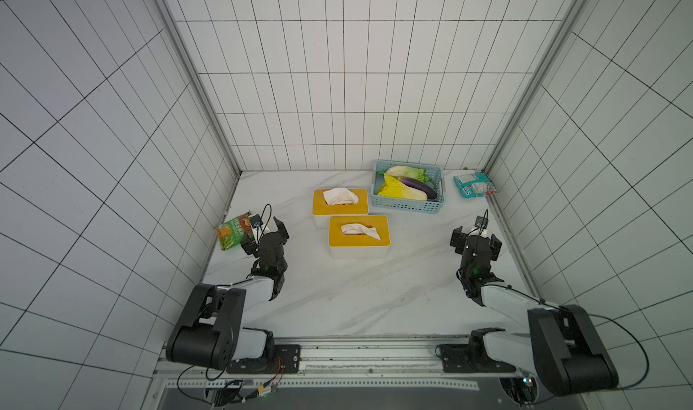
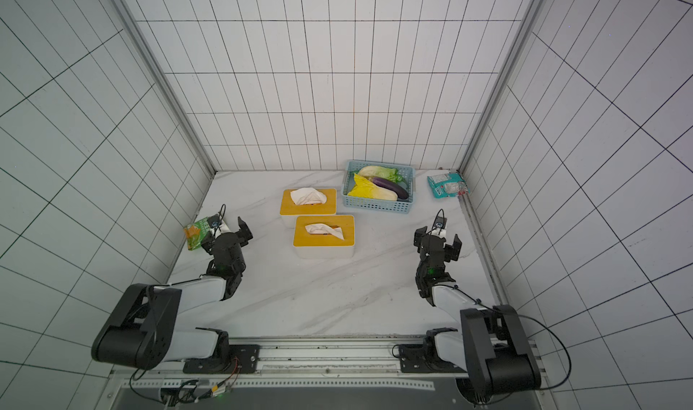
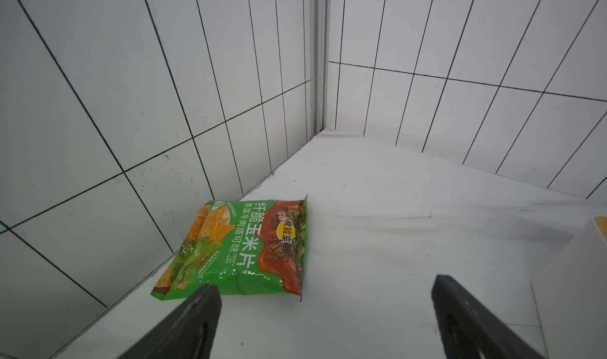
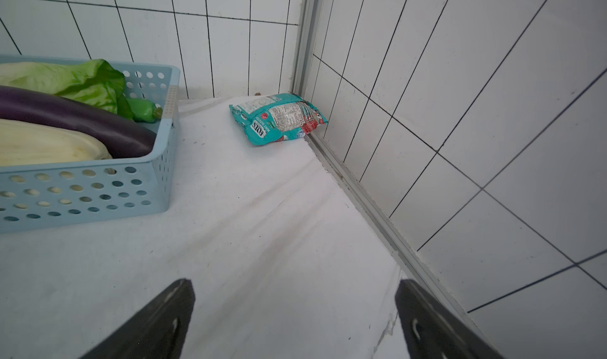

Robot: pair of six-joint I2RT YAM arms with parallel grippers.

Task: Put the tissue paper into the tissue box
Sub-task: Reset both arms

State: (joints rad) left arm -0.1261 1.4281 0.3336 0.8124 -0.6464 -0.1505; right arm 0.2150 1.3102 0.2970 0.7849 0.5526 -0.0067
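Observation:
Two white tissue boxes with yellow lids stand mid-table in both top views, the far tissue box [image 1: 320, 206] and the near tissue box [image 1: 337, 237]. Crumpled white tissue paper [image 1: 340, 196] sits at the far lid's slot, and another tissue paper [image 1: 360, 230] lies over the near lid's slot. My left gripper [image 1: 263, 236] hovers left of the boxes, open and empty. In the left wrist view the left gripper [image 3: 325, 288] shows a green snack bag and bare table beyond its fingers, with a box corner [image 3: 574, 275] beside it. My right gripper [image 1: 476, 239] stands open and empty near the right wall, as the right gripper [image 4: 295, 285] also shows.
A green snack bag [image 3: 243, 249] lies against the left wall, just ahead of my left gripper. A blue basket [image 1: 408, 206] holding cabbage and an eggplant stands at the back right. A teal packet [image 4: 279, 119] rests in the far right corner. Tiled walls enclose three sides.

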